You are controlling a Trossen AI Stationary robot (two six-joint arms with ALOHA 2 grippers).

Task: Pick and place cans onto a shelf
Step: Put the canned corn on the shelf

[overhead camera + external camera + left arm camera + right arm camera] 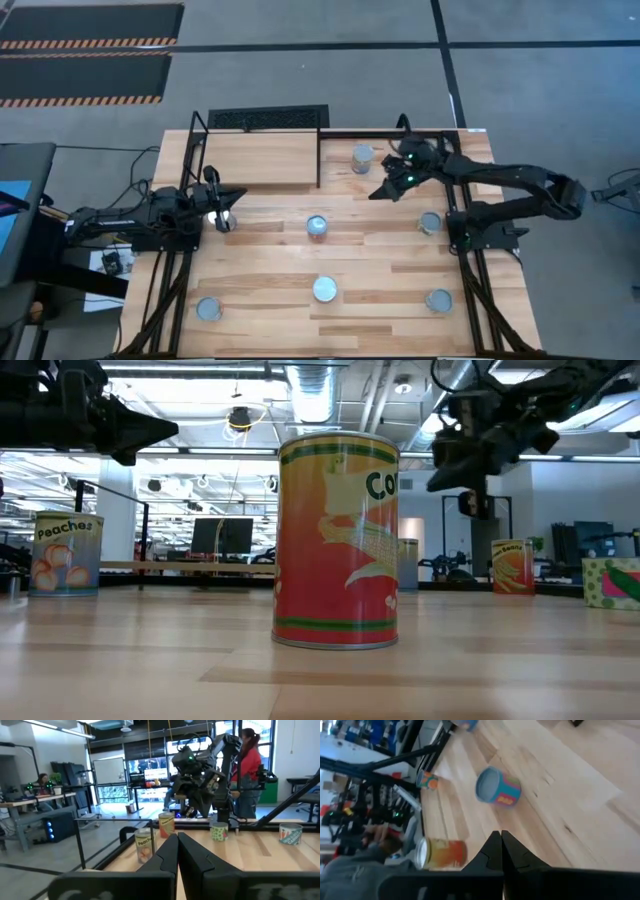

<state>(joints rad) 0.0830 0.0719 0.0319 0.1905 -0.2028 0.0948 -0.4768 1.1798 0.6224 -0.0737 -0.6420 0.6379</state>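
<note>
Several small cans with silver lids stand upright on the plank tabletop: one (362,157) just right of the shelf, one (317,226) at the middle, one (430,222) at the right, and three (325,289) nearer the front. The shelf (260,160), a light-wood board in black rods, stands at the far left-centre, bare. My left gripper (238,195) is shut and empty near the shelf's front left corner, above a can (225,222). My right gripper (377,192) is shut and empty, raised between the far can and the middle can. The right wrist view shows a blue can (497,786) below it.
The shelf's black rods (319,160) rise at its right side, close to the far can. In the low view a corn can (338,540) stands near the camera and a peaches can (66,552) at the left. People stand in the room beyond the table (247,775).
</note>
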